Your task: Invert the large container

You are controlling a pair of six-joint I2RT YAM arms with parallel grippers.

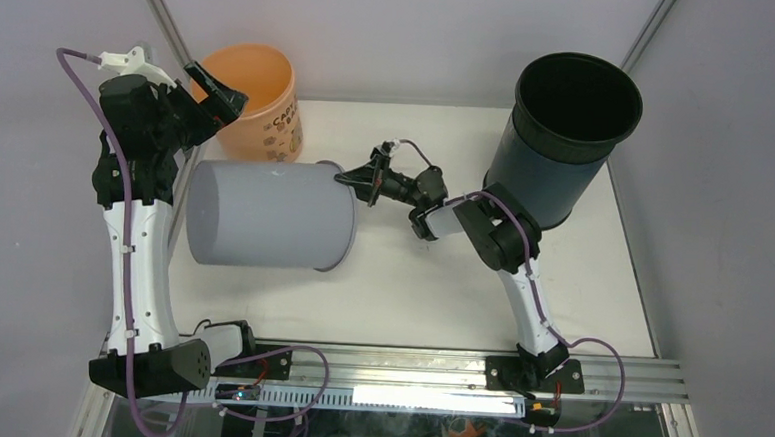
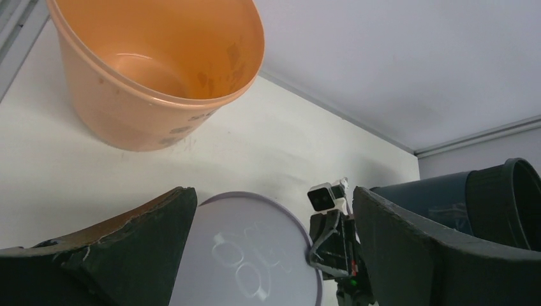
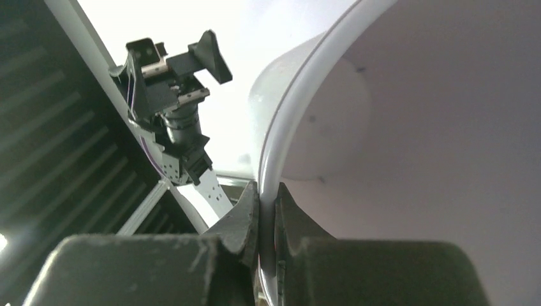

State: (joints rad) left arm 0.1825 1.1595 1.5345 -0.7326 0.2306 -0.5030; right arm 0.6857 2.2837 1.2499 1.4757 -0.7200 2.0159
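Note:
The large grey container (image 1: 269, 214) lies on its side left of the table's middle, with its open mouth facing right. My right gripper (image 1: 353, 183) is shut on the mouth's rim, one finger inside the wall and one outside; the right wrist view shows the pale rim (image 3: 281, 127) pinched at the right gripper (image 3: 266, 191). My left gripper (image 1: 222, 88) hangs open above the container's closed end, touching nothing. Between the spread fingers of the left gripper (image 2: 273, 191), the left wrist view shows the container's embossed base (image 2: 249, 255).
An orange tub (image 1: 255, 96) stands upright at the back left, just behind the grey container. A tall dark pot (image 1: 568, 128) stands upright at the back right, close to the right arm's elbow. Grey walls close in the table's back and sides.

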